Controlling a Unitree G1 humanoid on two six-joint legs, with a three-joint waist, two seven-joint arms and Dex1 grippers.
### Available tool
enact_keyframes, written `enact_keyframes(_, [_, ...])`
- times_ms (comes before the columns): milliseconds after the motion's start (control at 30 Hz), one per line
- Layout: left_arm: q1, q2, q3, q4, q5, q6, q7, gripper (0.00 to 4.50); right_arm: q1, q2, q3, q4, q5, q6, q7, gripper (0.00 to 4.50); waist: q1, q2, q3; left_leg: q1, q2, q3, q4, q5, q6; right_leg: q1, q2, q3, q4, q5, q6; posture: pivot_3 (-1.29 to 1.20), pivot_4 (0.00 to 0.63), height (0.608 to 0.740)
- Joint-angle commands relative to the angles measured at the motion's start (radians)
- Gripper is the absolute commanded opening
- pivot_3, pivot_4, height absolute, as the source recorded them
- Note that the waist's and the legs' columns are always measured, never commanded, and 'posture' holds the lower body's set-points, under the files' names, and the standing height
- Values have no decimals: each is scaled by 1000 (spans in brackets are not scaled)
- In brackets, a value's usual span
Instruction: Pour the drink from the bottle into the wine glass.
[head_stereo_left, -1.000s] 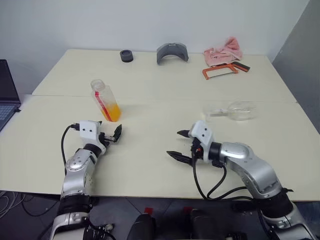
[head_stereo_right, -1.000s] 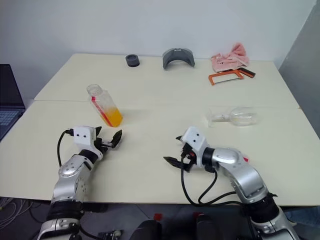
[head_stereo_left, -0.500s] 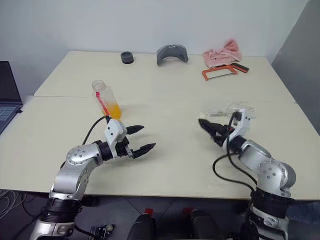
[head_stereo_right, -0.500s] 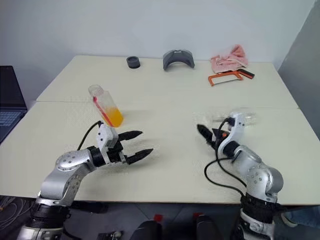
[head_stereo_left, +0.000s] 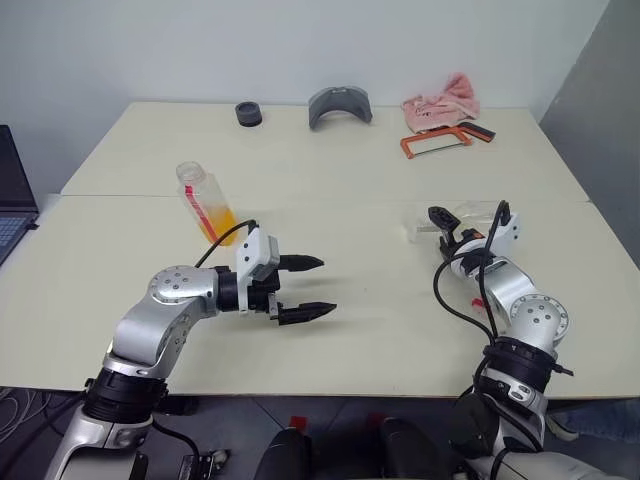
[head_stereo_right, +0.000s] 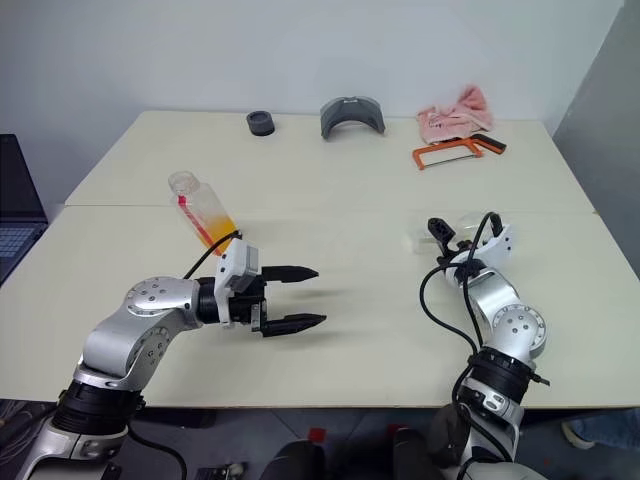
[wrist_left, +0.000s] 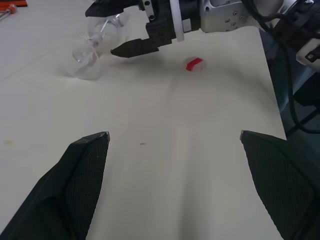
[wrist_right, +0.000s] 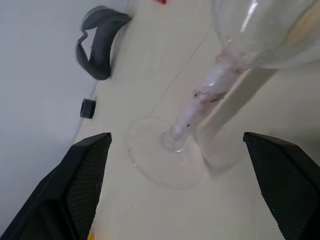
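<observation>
Lying on its side near the bench's right edge, clear stemmed wine glass (wrist_right: 220, 80), framed by wide-spread right tool (wrist_right: 180, 145) seemingly to stand it up; left tool (head_stereo_left: 308, 287) wide, empty; uncapped clear plastic bottle (head_stereo_left: 205, 203) of orange drink (head_stereo_left: 222, 226) standing upright mid-left.

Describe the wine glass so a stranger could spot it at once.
On the cream table, look to the robot's right half, just in front of the open right gripper. The wine glass lies there on its side, clear and stemmed, unlike the upright bottle of orange drink.
</observation>
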Motion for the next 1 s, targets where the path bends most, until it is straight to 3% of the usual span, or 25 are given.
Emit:
enact_keyframes(33, [-5, 1, -1, 5, -3, -25, -25, 4488, -42, -16, -7, 53, 30, -80, -13, 4500, 0, 1, 1, 0, 0, 0, 0, 0, 0, 0, 0, 0, 0, 0, 0, 0, 150, 740])
enact_keyframes(500, [17, -12, -18, 67, 30, -108, -69, 4488, -181, -70, -11, 419, 30, -342, 46, 4500, -3, 2, 1, 0, 0, 3, 0, 0, 0, 0, 0, 1, 0, 0, 0, 0, 150, 740])
enact_keyframes(600, [17, -12, -20, 70, 34, -113, -69, 4500, -196, -83, -7, 476, 29, -374, 61, 3867, -3, 2, 1, 1, 0, 5, 0, 0, 0, 0, 0, 2, 0, 0, 0, 0, 150, 740])
enact_keyframes(933, [26, -13, -19, 55, 35, -109, -56, 4500, -177, -59, -8, 441, 102, -377, 45, 337, -2, 3, 2, 1, 2, 7, 0, 0, 0, 0, 0, 2, 0, 0, 0, 0, 150, 740])
enact_keyframes(1000, [20, -15, -14, 57, 31, -104, -51, 4500, -173, -58, 8, 406, 115, -362, 46, 247, -2, 3, 2, 0, 2, 6, 0, 0, 0, 0, 0, 2, 0, 0, 0, 0, 150, 740])
